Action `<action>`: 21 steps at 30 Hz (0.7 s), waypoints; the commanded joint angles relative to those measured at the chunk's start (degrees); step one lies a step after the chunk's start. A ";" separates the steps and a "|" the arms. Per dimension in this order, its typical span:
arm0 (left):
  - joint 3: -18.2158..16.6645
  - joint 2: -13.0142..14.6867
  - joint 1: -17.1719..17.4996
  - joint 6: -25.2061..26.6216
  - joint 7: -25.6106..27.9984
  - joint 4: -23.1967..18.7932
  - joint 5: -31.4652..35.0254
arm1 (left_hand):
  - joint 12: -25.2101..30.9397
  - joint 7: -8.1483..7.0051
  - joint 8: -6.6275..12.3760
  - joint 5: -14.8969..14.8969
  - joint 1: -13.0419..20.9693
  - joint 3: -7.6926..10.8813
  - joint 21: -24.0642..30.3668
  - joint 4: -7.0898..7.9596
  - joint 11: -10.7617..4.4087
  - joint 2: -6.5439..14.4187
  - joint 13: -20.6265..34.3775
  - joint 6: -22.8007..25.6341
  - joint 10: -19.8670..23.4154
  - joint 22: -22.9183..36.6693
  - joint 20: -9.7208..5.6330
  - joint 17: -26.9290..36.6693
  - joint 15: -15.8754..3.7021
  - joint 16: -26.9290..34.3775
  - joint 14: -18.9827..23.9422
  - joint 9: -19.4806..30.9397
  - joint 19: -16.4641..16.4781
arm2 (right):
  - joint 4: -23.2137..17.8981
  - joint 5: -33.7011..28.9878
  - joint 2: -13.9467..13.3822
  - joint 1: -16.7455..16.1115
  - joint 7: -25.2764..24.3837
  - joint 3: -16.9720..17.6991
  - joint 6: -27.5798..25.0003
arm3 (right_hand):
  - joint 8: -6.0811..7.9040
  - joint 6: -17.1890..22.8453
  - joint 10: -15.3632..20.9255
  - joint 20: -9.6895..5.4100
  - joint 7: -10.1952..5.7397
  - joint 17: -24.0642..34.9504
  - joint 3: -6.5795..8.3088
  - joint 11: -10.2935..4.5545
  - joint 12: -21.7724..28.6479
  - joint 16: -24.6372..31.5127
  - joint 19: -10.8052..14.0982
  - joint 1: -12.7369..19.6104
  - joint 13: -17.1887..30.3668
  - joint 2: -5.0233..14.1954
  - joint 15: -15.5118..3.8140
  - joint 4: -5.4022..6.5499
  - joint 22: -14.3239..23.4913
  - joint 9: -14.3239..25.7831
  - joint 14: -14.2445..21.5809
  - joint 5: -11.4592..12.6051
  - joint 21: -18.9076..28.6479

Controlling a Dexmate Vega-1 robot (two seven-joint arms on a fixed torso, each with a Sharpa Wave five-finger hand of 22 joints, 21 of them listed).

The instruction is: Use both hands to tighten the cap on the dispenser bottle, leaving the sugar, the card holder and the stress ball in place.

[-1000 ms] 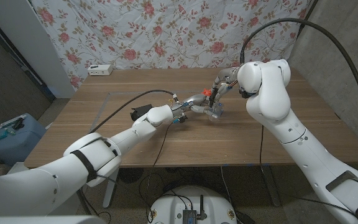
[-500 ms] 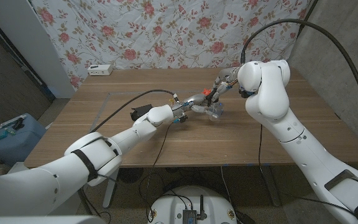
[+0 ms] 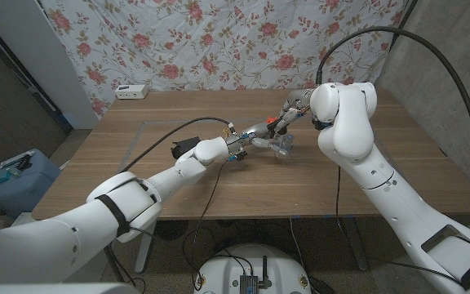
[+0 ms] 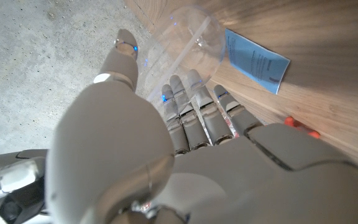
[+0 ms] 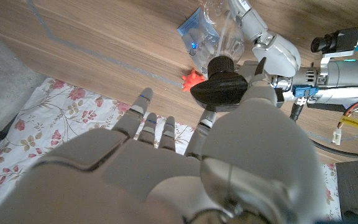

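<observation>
The clear dispenser bottle (image 3: 283, 145) lies tilted at the table's middle, and my left hand (image 3: 259, 135) grips its body. My fingers (image 4: 194, 109) wrap the clear bottle (image 4: 188, 37) in the left wrist view. My right hand (image 3: 293, 109) hangs over the bottle's top. There its thumb and a finger pinch the black cap (image 5: 223, 84) while the other fingers (image 5: 146, 121) stay spread. The blue sugar packet (image 5: 190, 29) lies on the wood beside the bottle (image 5: 219, 22), also seen as the packet (image 4: 254, 60). A red spiky stress ball (image 5: 193, 79) sits close to the cap.
A white box (image 3: 131, 91) stands at the table's back left corner. A blue case (image 3: 13, 175) sits on the floor to the left of the wooden table (image 3: 219, 184). Cables run along my left forearm (image 3: 198, 151). A flowered curtain hangs behind.
My right upper arm has leaned slightly to the left. Both hands stay on the bottle and its cap, and the bottle has not visibly shifted.
</observation>
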 commanded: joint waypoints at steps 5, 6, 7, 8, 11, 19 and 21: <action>0.11 -0.34 -0.19 -0.45 -0.16 0.52 -0.12 | 0.46 -1.37 0.53 0.26 -2.42 4.72 0.09 4.34 -0.14 6.95 0.06 6.07 0.44 0.12 -2.93 0.10 -4.01 0.33 0.63 0.15 0.21 | 0.47 -6.72 3.53 -2.66 -2.36 -0.44 0.80 | 0.36 5.18 4.17 -0.28 1.19 -0.03 -1.30 0.76 1.02 0.73 2.64 -2.25 0.16 -0.63 -0.50 0.63 -0.07 -0.08 2.79 -0.73 0.29; 0.11 -0.29 -0.16 -0.39 -0.16 0.41 -0.12 | 0.49 -1.42 0.52 0.26 -2.38 4.72 0.10 4.30 -0.17 6.93 0.06 6.04 0.52 0.12 -2.92 0.10 -4.00 0.34 0.64 0.15 0.23 | 0.44 -7.04 3.75 -2.97 -2.89 -0.41 1.04 | 0.41 5.82 4.85 -0.39 1.44 -0.05 -1.47 0.65 1.14 0.88 3.08 -2.48 0.16 -0.79 -0.67 0.66 -0.07 -0.13 3.45 -0.82 0.30; 0.13 -0.23 -0.13 -0.34 -0.14 0.27 -0.07 | 0.49 -1.37 0.52 0.26 -2.41 4.72 0.10 4.33 -0.21 6.94 0.06 6.04 0.52 0.12 -2.92 0.10 -4.00 0.34 0.64 0.15 0.23 | 0.50 -7.58 4.03 -3.20 -3.17 -0.45 1.25 | 0.41 6.22 5.29 -0.41 1.74 -0.07 -1.53 0.66 1.20 0.97 3.43 -2.56 0.15 -0.84 -1.06 0.64 -0.07 -0.16 3.90 -0.86 0.31; 0.13 -0.19 -0.10 -0.29 -0.11 0.18 -0.06 | 0.48 -1.42 0.54 0.26 -2.42 4.71 0.10 4.32 -0.19 6.93 0.06 6.08 0.48 0.12 -2.93 0.10 -3.99 0.34 0.64 0.15 0.24 | 0.55 -8.18 4.28 -3.45 -3.52 -0.54 1.51 | 0.52 6.93 5.71 -0.39 1.98 -0.09 -1.59 0.56 1.24 1.02 3.74 -2.65 0.14 -0.85 -1.19 0.63 -0.06 -0.19 4.22 -0.89 0.30; 0.06 0.15 0.23 0.10 0.05 -0.65 -0.06 | 0.50 -1.38 0.55 0.26 -2.39 4.72 0.10 4.31 -0.17 6.94 0.06 6.13 0.54 0.12 -2.94 0.11 -4.09 0.35 0.64 0.15 0.25 | 0.68 -9.95 5.21 -4.26 -4.51 -0.61 2.13 | 0.65 8.41 7.51 -0.65 2.21 -0.17 -1.74 0.30 1.60 1.23 4.79 -2.77 0.12 -0.95 -1.67 0.54 -0.06 -0.25 5.44 -0.97 0.34; -0.01 0.83 0.75 0.91 0.06 -2.20 -0.03 | 0.49 -1.42 0.53 0.26 -2.41 4.73 0.09 4.32 -0.09 6.97 0.06 6.08 0.51 0.12 -2.92 0.12 -4.05 0.36 0.67 0.15 0.23 | 1.02 -14.32 7.87 -6.42 -6.23 -0.50 4.01 | 1.08 11.94 10.71 -0.83 3.75 -0.22 -2.02 0.27 2.10 1.72 6.64 -3.06 0.08 -0.94 -2.87 0.54 -0.06 -0.34 8.21 -1.04 0.29; 0.01 0.79 0.68 0.90 -0.12 -2.08 -0.08 | 0.50 -1.40 0.55 0.26 -2.39 4.72 0.09 4.31 -0.12 6.96 0.07 6.12 0.53 0.12 -2.93 0.13 -4.09 0.37 0.67 0.15 0.23 | 1.04 -15.49 8.41 -6.97 -6.79 -0.51 4.54 | 1.15 12.53 11.23 -0.86 3.92 -0.22 -2.03 0.55 2.18 1.76 6.99 -3.07 0.07 -0.88 -2.98 0.54 -0.06 -0.34 8.58 -1.05 0.30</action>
